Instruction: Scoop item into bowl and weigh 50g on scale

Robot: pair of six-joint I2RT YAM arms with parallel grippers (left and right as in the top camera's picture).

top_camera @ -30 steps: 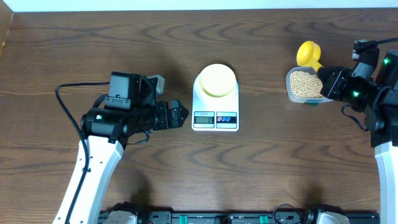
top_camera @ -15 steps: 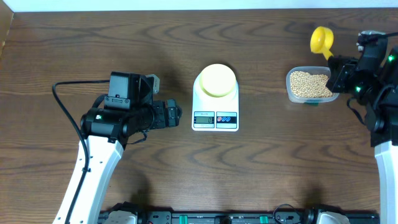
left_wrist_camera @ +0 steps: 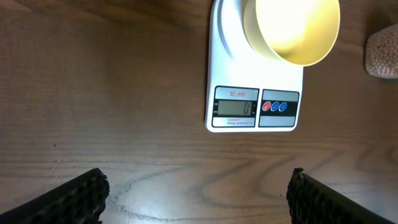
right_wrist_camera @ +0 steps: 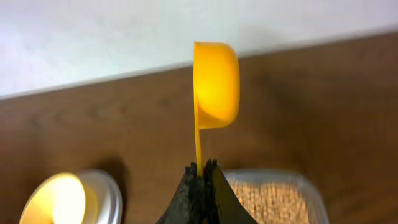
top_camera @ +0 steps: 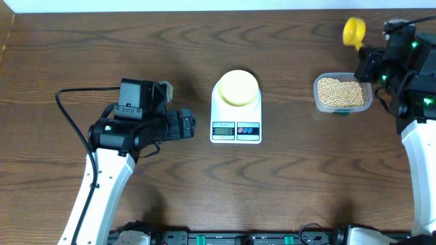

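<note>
Overhead, the white scale [top_camera: 236, 112] sat near the middle of the dark wooden desk [top_camera: 306, 177]. Its grey display [left_wrist_camera: 236, 108] and three small buttons [left_wrist_camera: 274, 106] lay along its 6 o'clock edge. The pale yellow bowl [top_camera: 238, 88] stood upright on the platform at the scale's 12 o'clock end, and its rim nearly covered that platform. The display appeared to read zero.

A clear tub [top_camera: 315, 92] rested at about 3 o'clock from the scale, well apart from it. The tub held the beige beans [top_camera: 340, 90] in a shallow, even layer.

The left claw [left_wrist_camera: 198, 196] hung at 9 o'clock from the scale, near it but not touching. It pointed toward the scale, its two dark fingers [left_wrist_camera: 74, 199] were spread wide, and it held nothing. Only bare desk lay between the fingers.

The right claw [right_wrist_camera: 200, 186] was pinched tight on the thin handle [right_wrist_camera: 198, 146] of the bright yellow scoop [right_wrist_camera: 216, 84]. The scoop was lifted clear of the tub, at about 1 o'clock from it, close to the desk's far edge. In the right wrist view the cup stood on its side above the claw, with its flat mouth facing 9 o'clock. Whether any beans sat in the cup could not be told.
</note>
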